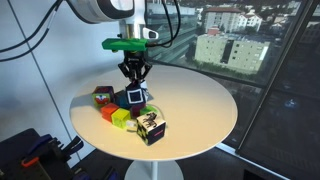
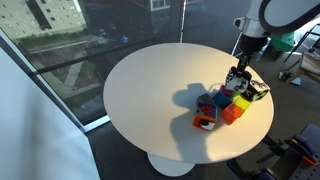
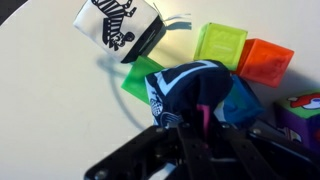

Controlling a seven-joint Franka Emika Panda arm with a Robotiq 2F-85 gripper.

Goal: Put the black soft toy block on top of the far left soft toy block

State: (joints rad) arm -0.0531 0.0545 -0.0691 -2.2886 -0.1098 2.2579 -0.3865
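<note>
- Tall windows with buildings beyond stand behind a round white counter (image 1: 200,100), which carries a tight cluster of soft fabric cubes near one edge.
- The end effector (image 1: 134,87) points straight down over the cluster. In the wrist view its fingers (image 3: 170,140) are clamped on the black soft toy block (image 3: 195,90), whose fabric bulges between them.
- In an exterior view the black soft toy block (image 1: 135,97) shows its pale white-blue panel. It sits in the middle of the group, directly under the arm.
- Whether the block is clear of the counter or resting on its neighbours cannot be told.
- The red soft toy block (image 1: 103,97), with its green patch, stands just beside the black one. It is on the side away from the patterned cube, and nothing lies on top of it.
- An orange cube (image 3: 265,62) and a lime-green cube (image 3: 222,43) sit side by side and touching.
- A black-and-white patterned cube (image 1: 151,127) lies tilted at the outer end of the group, closest to the counter's rim.
- In the wrist view a green surface (image 3: 140,80) shows beneath the held block's edge. It belongs to another green cube.
</note>
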